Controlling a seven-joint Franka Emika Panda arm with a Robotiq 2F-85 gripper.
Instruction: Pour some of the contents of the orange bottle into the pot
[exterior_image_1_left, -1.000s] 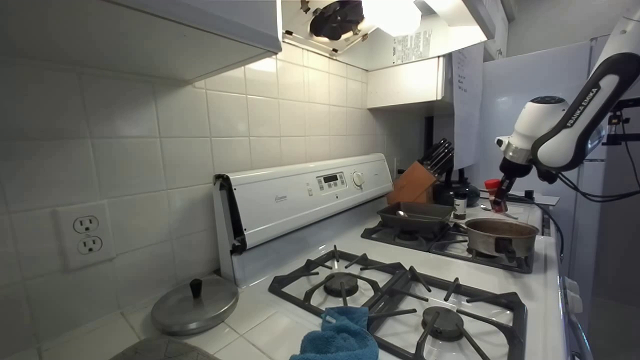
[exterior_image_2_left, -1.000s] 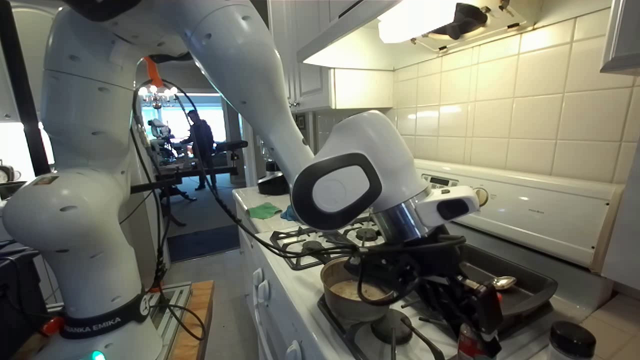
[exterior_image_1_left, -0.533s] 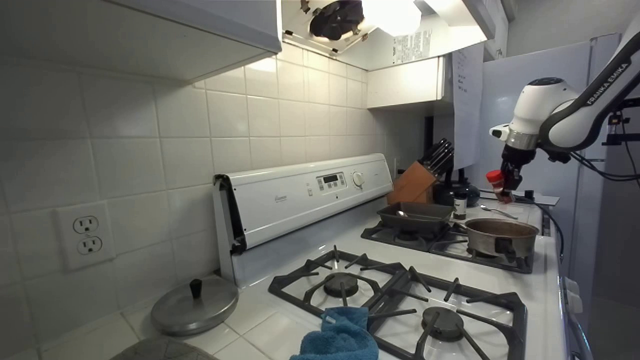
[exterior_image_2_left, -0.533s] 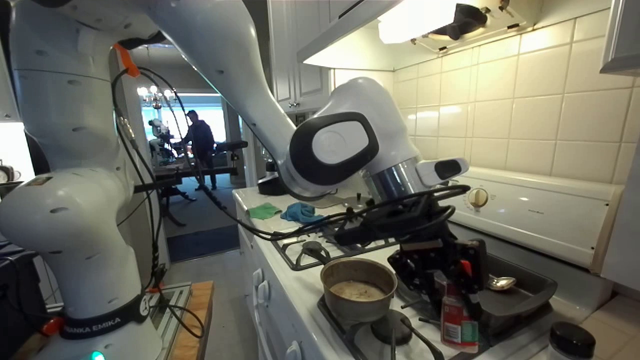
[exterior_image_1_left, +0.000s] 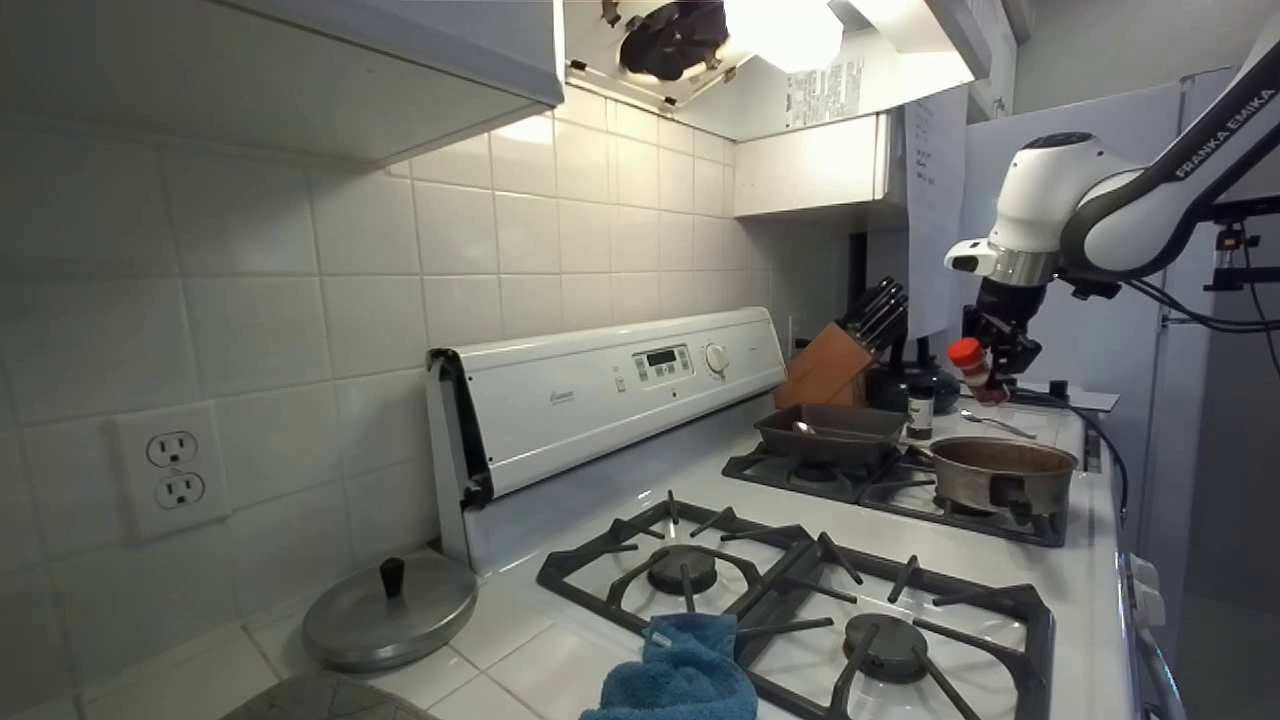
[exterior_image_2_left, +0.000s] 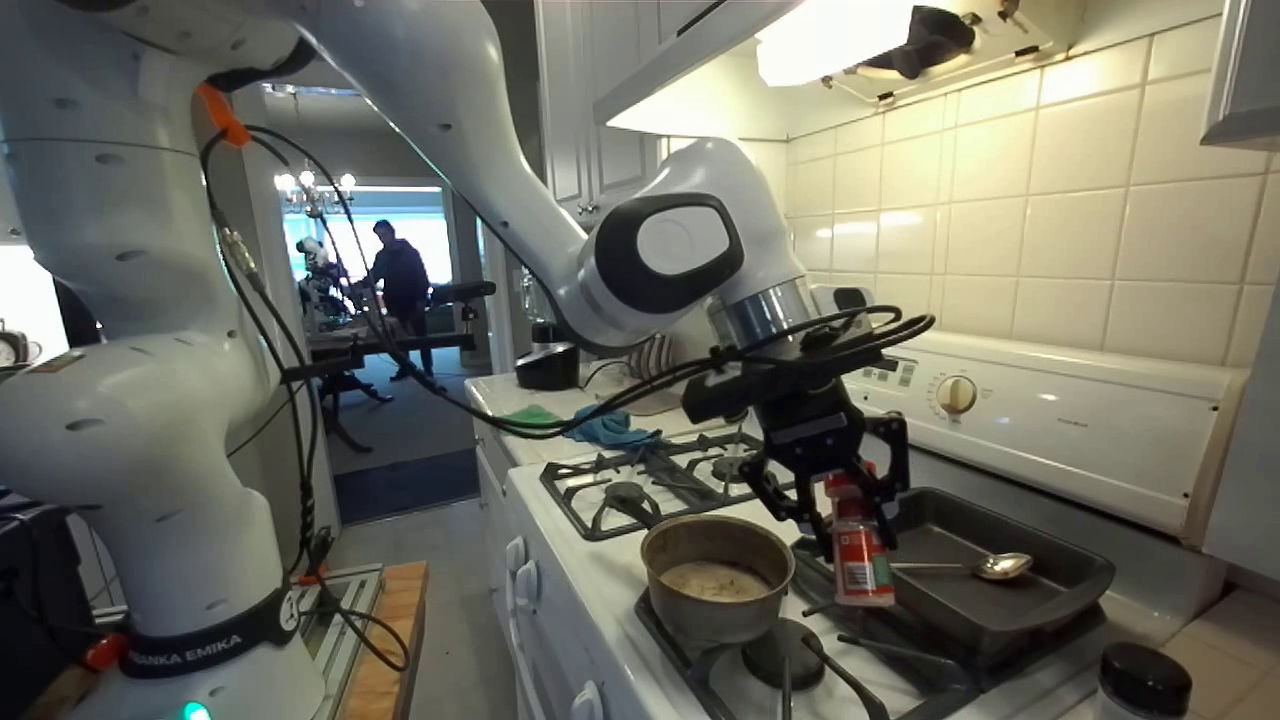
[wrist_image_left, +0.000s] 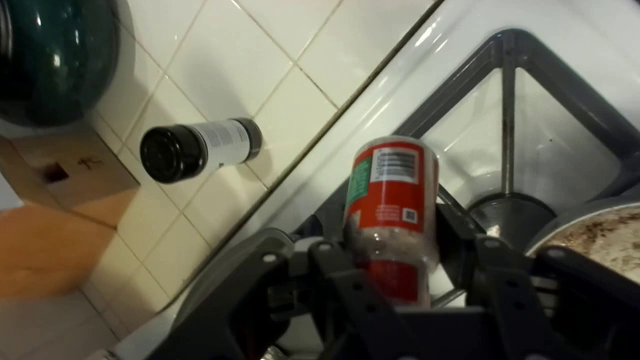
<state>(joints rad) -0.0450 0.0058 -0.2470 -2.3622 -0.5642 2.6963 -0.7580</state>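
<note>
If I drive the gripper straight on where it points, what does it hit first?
Probably the burner grate between the pot and the dark pan; depth is unclear, so the pan might catch it first.

We see the hood lamp (exterior_image_1_left: 785, 32) blown out at one o'clock in both exterior views, yellowing the tiles (exterior_image_2_left: 995, 235); soft shadows cross the wrist view's counter (wrist_image_left: 295, 105) at ten o'clock.

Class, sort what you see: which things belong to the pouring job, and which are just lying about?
For the job:
black hand
slim red-labelled bottle with red cap
wide grey metal pot

Lying about:
round grey metal lid
crumpled blue cloth
brown wooden knife block
dark rectangular pan
</note>
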